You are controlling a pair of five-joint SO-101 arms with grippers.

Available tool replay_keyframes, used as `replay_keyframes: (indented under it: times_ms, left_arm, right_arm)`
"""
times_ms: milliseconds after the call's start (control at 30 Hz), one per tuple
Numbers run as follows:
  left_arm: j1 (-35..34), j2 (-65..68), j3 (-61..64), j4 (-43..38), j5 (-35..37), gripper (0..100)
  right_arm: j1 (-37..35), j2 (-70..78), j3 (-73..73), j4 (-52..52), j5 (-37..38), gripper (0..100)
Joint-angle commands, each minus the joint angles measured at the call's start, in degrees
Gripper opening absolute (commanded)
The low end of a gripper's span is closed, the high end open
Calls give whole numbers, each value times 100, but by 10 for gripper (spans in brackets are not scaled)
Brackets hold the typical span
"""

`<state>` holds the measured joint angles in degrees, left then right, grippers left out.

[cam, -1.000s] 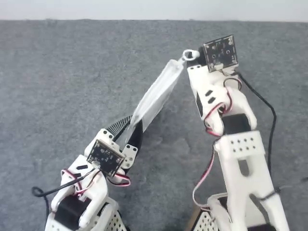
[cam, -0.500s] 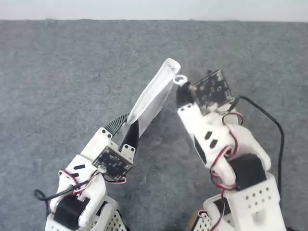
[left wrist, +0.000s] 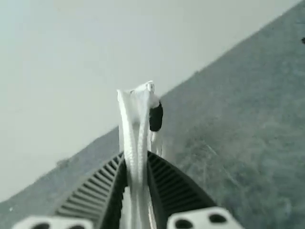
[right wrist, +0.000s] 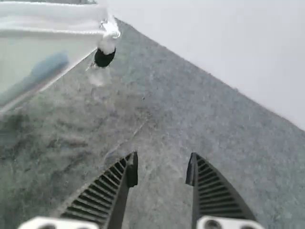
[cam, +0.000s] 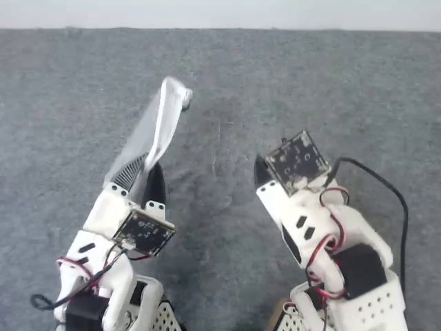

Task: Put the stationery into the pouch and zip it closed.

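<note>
While the left end effector [cam: 141, 176] clamps the near end of the pouch [cam: 148, 138], holding it up at left over the counter [cam: 344, 83], seemingly for zipping, the right end effector [right wrist: 159, 171] hangs apart, empty.

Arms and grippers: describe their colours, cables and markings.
Both arms are white plastic with black motor blocks and bundles of red, white and black wires. The left arm and the right arm each carry a dark square circuit board near the wrist. A black cable loops beside the right arm. The fingers are black and ribbed.
</note>
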<state>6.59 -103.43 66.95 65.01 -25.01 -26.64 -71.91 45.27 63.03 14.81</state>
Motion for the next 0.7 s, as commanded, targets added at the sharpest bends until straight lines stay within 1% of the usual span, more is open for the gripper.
replay_keyframes:
  times_ms: [0,133,200,233,333,433,567,667]
  left_arm:
    - [431,-97,-154,141,299,9]
    - [818,-97,330,123,686,17]
    - [976,-97,532,132,941,63]
    - [1081,-97,593,158,1178,97]
    - [1292,-97,585,176,2215,187]
    - [1213,-97,479,211,2919,229]
    - [1081,-97,497,246,3288,235]
    - [1099,-97,646,220,3341,235]
  right_arm:
    - [-4,-602,492,-277,62,131]
    - [-4,-1138,1275,-382,62,113]
    - [-4,-1393,1618,-347,70,116]
    - [-4,-1543,1776,-347,70,116]
    - [-4,-1974,2163,-347,70,116]
    - [-4,-2378,2558,-347,70,112]
    - [-4,-2897,3103,-347,70,112]
    - [-4,-3222,3402,-347,70,112]
